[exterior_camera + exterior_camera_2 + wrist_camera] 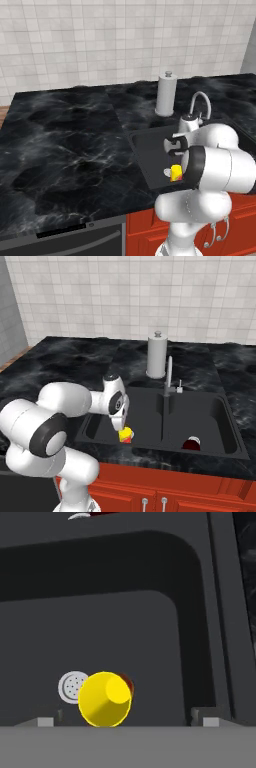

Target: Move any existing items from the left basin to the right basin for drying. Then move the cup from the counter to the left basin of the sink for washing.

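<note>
The yellow cup (125,434) sits low in the left basin (100,423) of the black sink, beside the silver drain (72,687). My gripper (121,424) hangs just above it, jaws wide open. In the hand view the cup (105,699) lies between the two fingertips (210,721) without touching either, and my gripper (127,721) holds nothing. The dark red bowl-like item (191,444) rests in the right basin (210,416) near its front wall. In the left base view the cup (176,172) peeks out beside my forearm.
A curved silver faucet (169,376) rises from the divider between the basins. A tall paper towel roll (157,356) stands on the counter (65,140) behind the sink. Red cabinets (165,491) run below the front edge.
</note>
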Controlling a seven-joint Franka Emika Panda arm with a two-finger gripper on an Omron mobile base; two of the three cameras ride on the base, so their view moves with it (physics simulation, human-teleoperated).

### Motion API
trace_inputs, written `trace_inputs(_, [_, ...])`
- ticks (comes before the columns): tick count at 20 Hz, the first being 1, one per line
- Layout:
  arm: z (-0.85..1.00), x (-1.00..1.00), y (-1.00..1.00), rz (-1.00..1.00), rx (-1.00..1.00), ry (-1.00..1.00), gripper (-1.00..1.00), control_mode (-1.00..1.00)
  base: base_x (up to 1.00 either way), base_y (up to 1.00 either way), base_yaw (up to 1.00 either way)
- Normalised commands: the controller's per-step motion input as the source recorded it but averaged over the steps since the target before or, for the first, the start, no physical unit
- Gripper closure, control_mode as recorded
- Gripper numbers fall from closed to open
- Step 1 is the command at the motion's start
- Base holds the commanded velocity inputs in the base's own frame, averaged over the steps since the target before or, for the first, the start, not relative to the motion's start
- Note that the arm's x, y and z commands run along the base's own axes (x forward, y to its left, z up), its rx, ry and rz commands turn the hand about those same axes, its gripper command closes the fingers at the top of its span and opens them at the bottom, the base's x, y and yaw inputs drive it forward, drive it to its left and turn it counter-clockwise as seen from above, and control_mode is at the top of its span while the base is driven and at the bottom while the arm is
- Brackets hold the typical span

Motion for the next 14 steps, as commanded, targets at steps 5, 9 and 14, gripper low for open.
trace_inputs(5, [0.58, 0.00, 0.00, 0.00, -0.03, 0.03, -1.00, -1.00, 0.00, 0.00, 0.00])
trace_inputs(9, [0.55, 0.00, 0.00, 0.00, -0.04, 0.04, -1.00, -1.00, 0.00, 0.00, 0.00])
trace_inputs(14, [0.52, 0.00, 0.01, 0.00, -0.04, 0.03, -1.00, -1.00, 0.00, 0.00, 0.00])
